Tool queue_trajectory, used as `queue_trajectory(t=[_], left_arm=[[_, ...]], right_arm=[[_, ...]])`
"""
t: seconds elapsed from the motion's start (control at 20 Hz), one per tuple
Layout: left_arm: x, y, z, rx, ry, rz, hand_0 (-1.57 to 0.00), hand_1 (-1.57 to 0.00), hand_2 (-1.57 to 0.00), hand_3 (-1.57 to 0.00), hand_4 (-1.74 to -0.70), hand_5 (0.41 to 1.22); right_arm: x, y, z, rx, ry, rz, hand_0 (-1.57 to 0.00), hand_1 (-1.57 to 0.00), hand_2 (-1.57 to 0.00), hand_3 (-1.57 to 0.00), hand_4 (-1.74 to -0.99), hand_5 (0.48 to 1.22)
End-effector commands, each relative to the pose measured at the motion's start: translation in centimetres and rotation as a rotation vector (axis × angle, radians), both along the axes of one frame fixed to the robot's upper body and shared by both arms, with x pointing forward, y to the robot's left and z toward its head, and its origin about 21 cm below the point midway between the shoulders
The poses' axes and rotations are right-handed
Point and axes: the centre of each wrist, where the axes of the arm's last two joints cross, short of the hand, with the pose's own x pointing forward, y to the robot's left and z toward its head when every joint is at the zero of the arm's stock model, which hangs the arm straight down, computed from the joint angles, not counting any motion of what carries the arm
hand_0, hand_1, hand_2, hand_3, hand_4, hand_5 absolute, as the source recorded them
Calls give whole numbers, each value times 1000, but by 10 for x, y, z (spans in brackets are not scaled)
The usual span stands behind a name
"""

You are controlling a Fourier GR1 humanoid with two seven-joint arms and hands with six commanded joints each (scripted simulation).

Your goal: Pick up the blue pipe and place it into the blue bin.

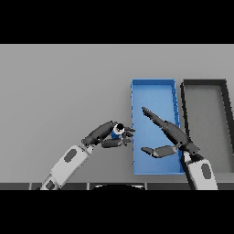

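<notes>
Left robot hand (106,135) grips the blue pipe (117,132) right at the blue bin (153,83)'s left rim; right robot hand (170,135) spread loose over the bin.

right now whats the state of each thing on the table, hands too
blue pipe: held in the left hand, beside the bin
left hand: fingers curled round the pipe
right hand: open, over the blue bin
blue bin: no pipe inside yet
black bin: nothing visible inside
</notes>
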Motion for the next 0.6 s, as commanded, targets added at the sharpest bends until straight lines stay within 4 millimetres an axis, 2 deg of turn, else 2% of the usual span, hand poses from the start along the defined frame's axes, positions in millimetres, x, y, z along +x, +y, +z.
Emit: queue_trajectory(t=[0.0, 0.25, 0.55], left_arm=[[-1, -2, -4, 14, 1, 2, -1571, -1571, -1571, -1437, -1732, 1221], [3, -3, -4, 3, -1, -3, -1571, -1571, -1571, -1437, -1732, 1221], [6, 0, -5, -29, -3, -33, -1571, -1571, -1571, -1494, -1732, 1221]], right_arm=[[1, 3, 6, -15, -7, 35, 1, 1, 1, 1, -1297, 522], [14, 38, 31, -90, -58, 186, 1, 1, 1, 1, -1304, 532], [34, 72, 35, -142, -42, 293, 1, 1, 1, 1, -1241, 532]])
